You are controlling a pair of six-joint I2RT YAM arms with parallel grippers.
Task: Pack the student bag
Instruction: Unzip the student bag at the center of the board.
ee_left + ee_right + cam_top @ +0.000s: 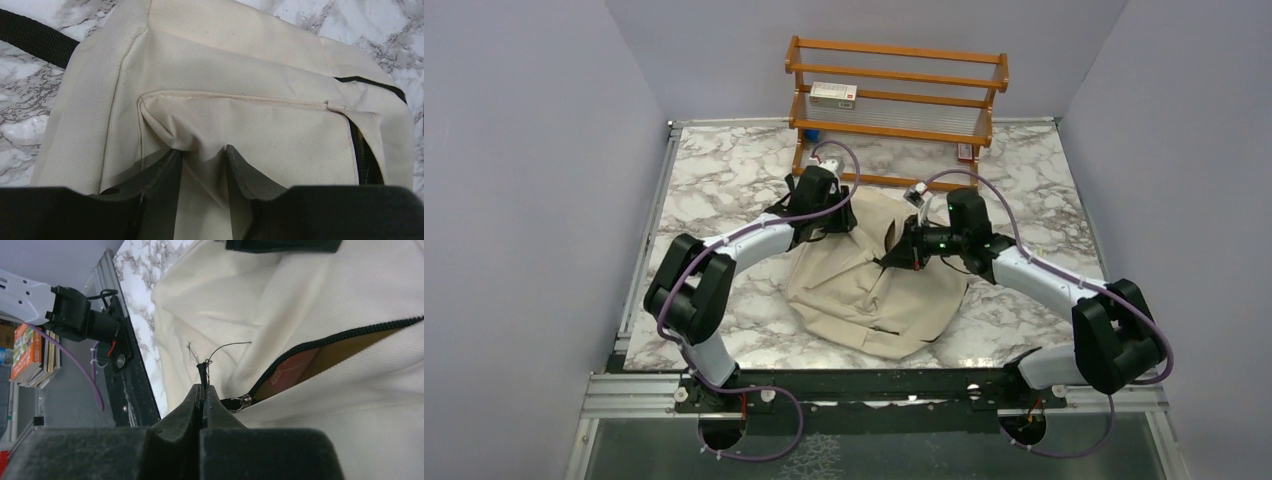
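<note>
The right gripper clamps the black zipper pull, probably to draw the zipper (partly open). The left gripper pinches a canvas fold, anchoring the student bag, which lies on the table between both arms.

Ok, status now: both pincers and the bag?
Left pincer pinching a fold of student bag. Right pincer shut on zipper pull cord. Zipper partly open. No obstruction seen.
</note>
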